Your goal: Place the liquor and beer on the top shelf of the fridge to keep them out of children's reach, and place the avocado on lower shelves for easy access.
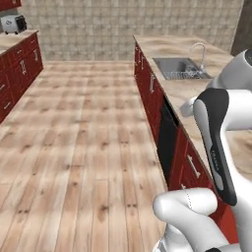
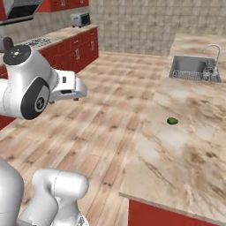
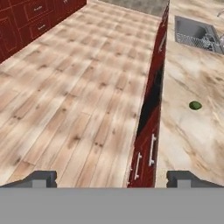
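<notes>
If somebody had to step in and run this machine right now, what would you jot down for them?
Gripper: open, holding nothing, raised above the edge of the counter and the wooden floor.
Avocado: lying on the counter, between the sink and the near edge, untouched, well apart from the gripper.
Fridge, liquor and beer: I cannot place them from these pictures.
Done: nothing that can be seen; the avocado is not yet picked up.
Left: find the fridge, put both bottles on its top shelf and the avocado on a lower one. The avocado looks like the closest thing to start with.
</notes>
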Available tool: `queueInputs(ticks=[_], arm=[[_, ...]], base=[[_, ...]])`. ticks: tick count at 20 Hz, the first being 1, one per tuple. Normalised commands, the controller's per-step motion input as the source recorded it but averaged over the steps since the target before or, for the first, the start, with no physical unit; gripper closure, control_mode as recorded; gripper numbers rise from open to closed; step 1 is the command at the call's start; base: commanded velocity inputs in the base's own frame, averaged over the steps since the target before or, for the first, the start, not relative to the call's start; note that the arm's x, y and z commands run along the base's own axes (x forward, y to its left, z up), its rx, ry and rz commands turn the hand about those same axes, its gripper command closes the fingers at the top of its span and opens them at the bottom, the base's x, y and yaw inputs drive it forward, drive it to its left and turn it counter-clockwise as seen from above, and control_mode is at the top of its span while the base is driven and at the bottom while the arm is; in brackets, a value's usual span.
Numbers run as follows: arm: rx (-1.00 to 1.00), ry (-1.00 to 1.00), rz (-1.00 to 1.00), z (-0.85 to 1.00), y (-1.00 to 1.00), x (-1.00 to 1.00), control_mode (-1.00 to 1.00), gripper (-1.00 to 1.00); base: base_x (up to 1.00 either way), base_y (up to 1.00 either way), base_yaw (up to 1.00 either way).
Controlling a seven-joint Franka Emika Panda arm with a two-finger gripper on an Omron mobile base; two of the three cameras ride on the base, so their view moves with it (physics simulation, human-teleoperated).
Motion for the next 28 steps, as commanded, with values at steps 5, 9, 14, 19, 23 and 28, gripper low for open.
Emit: queueInputs(ticks=[5, 9, 14, 19, 23, 28], arm=[[0.00, 0.00, 0.00, 0.00, 0.00, 0.00, 1.00, -1.00], [0.00, 0.00, 0.00, 0.00, 0.00, 0.00, 1.00, -1.00], [0.00, 0.00, 0.00, 0.00, 0.00, 0.00, 1.00, -1.00], [0.00, 0.00, 0.00, 0.00, 0.00, 0.00, 1.00, -1.00], [0.00, 0.00, 0.00, 0.00, 0.00, 0.00, 1.00, -1.00], [0.00, 0.00, 0.00, 0.00, 0.00, 0.00, 1.00, -1.00]], base=[[0.56, 0.66, -0.46], [0.42, 0.82, -0.44], [0.36, 0.86, -0.44], [0.52, 0.52, -0.49], [0.60, 0.19, -0.55], [0.60, 0.14, -0.56]])
